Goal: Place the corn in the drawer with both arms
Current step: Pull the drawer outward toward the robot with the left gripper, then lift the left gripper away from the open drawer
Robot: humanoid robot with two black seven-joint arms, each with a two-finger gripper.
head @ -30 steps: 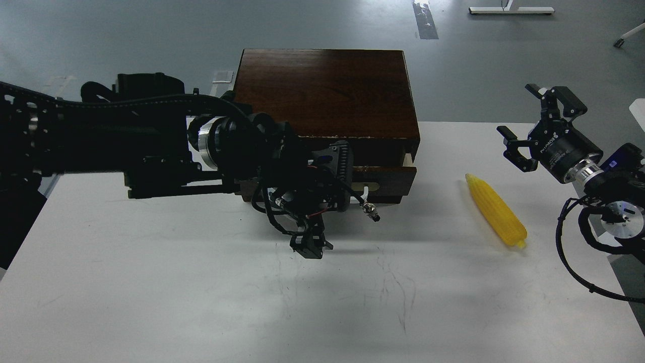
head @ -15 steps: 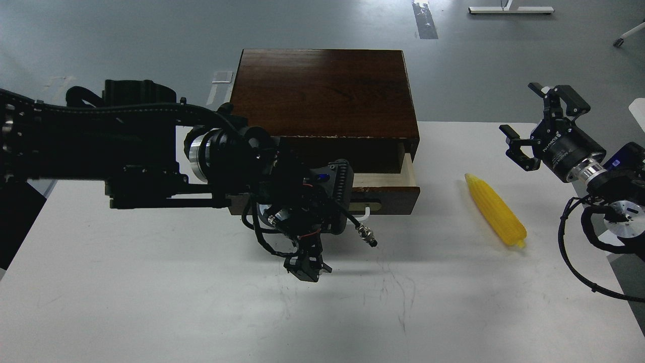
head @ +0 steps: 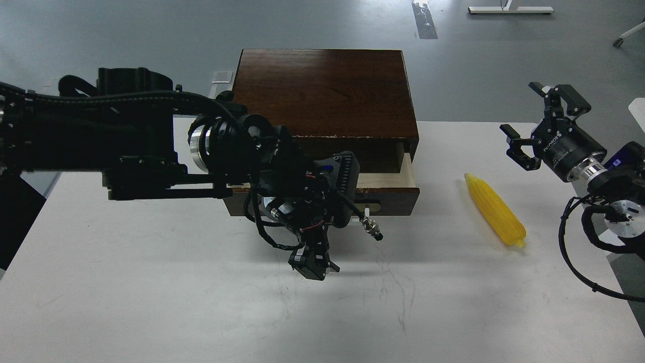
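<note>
The yellow corn (head: 496, 209) lies on the white table, right of the box, pointed end away from me. The dark brown box (head: 325, 91) has its drawer (head: 393, 193) pulled partly out, showing a strip of pale interior (head: 385, 177). Part of the white handle (head: 367, 207) shows beside a dangling cable plug. My left arm crosses in front of the drawer; its gripper (head: 311, 264) hangs well above the table before the drawer, dark and small, its fingers not told apart. My right gripper (head: 520, 109) is open and empty, up and to the right of the corn.
The white table (head: 151, 302) reaches from the box to the near edge. Loose black cables hang from both wrists. A cable plug (head: 374, 232) dangles in front of the drawer. Grey floor lies beyond the table.
The drawer has slid out toward me, exposing its pale interior. My left arm drew back with it, and its gripper end has shifted slightly right. The corn and right gripper have barely moved.
</note>
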